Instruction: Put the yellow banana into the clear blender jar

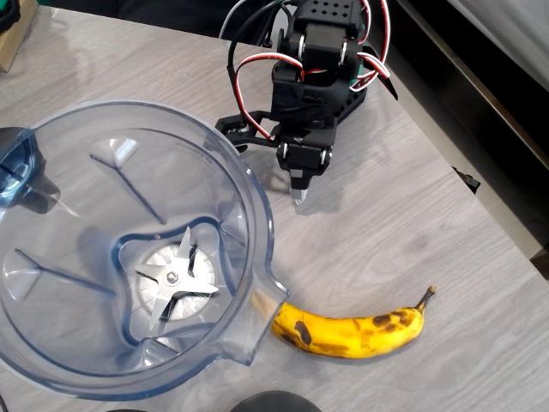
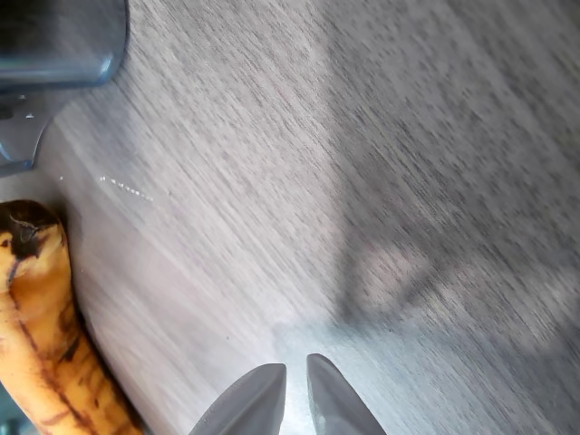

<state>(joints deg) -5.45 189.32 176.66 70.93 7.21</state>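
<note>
Yellow banana [image 1: 352, 328] lies on grey desk [image 1: 386, 232], near end touching clear blender jar [image 1: 120, 257] spout; hand [image 1: 299, 194] hovers beyond, empty. Wrist view: banana [image 2: 41, 335] left, fingertips [image 2: 317, 399] nearly closed. Approach step; next, open and descend.

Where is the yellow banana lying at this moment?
In the overhead view the yellow banana lies on the table at the lower right, its blunt end by the clear blender jar spout.
</note>
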